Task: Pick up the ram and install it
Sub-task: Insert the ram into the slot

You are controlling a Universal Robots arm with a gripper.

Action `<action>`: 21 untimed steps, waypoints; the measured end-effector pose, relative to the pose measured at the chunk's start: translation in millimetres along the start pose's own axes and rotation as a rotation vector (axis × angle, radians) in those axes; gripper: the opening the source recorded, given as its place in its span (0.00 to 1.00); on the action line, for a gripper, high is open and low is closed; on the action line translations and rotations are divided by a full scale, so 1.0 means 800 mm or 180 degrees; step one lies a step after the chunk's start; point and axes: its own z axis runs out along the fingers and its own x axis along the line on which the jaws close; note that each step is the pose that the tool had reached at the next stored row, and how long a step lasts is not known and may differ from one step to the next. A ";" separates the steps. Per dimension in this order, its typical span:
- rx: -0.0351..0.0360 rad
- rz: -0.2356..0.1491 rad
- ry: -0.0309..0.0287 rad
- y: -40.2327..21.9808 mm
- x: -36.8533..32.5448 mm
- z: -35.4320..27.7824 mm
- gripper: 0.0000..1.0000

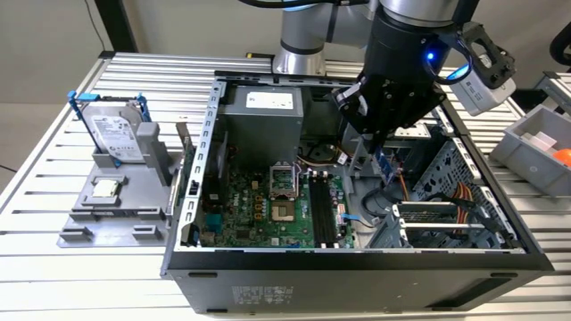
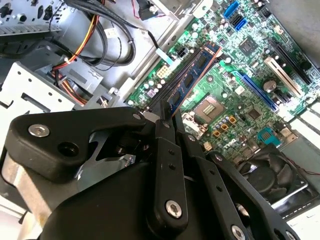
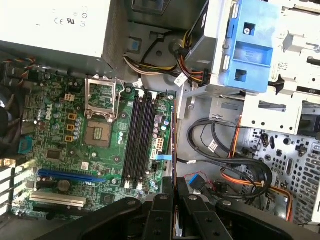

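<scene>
I have the gripper (image 2: 167, 119) pinched narrow on the ram (image 2: 192, 75), up above and just beside the black memory slots (image 3: 137, 140), so squaring it parallel to them matters most, I judge.

Slatted metal desk (image 1: 36, 200). Open computer case (image 1: 357, 281) stands mid-desk. Grey holder tray (image 1: 107, 214) lies just beside case, toward exterior view's left. Grey bin (image 1: 535, 140) at exterior view's right edge, apart from case.
</scene>
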 end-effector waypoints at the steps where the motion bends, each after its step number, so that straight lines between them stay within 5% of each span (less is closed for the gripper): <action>1: 0.0000 0.0000 0.0000 0.0000 0.0000 0.0000 0.00; 11: 0.0004 0.0000 0.0001 -0.0001 0.0000 0.0003 0.00; 14: 0.0006 0.0026 0.0000 -0.0001 0.0004 0.0066 0.00; 19: 0.0020 0.0235 0.0003 0.0000 0.0011 0.0179 0.00; 21: 0.0002 0.0246 0.0001 0.0002 0.0025 0.0209 0.00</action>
